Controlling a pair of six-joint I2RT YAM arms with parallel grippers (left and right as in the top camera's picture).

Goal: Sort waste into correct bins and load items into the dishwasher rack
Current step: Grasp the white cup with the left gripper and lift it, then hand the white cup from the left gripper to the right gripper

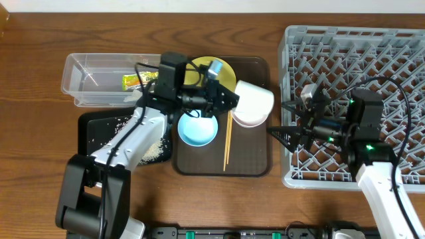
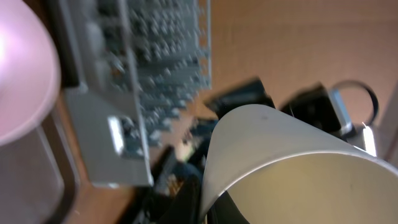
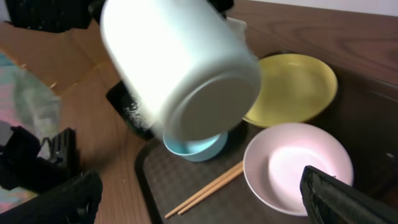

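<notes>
Small white cup [image 1: 255,99], lifted and tipped on its side, is hanging over the right part of the dark brown serving tray [image 1: 255,162]. It is lying just above the pinkish-white bowl [image 1: 249,121], between the round yellow plate [image 1: 226,70] and the dishwasher rack [image 1: 372,53]. In the right wrist view its flat base is facing the camera. Judged from its smooth, glossy wall, the cup is rigid, light, somewhat slippery and liable to chip. The thin rim is offering a practical hold, one finger inside and one outside.

The left gripper [image 1: 232,99] is pinching that rim from the cup's left. Its arm is stretching rightward across the tray, above the light blue bowl [image 1: 197,129], with the wrist rolled so that the cup's mouth is pointing back toward the wrist camera. In that view the pale inside of the cup is filling the lower right.

The right gripper [image 1: 279,119] is holding nothing. Its fingers are spreading wide at the rack's left wall and pointing toward the cup, as if waiting to take it over.

The thin wooden chopsticks [image 1: 226,143] are lying on the tray beside the blue bowl. The snack wrapper [image 1: 131,81] is resting in the clear plastic tub [image 1: 86,73].
</notes>
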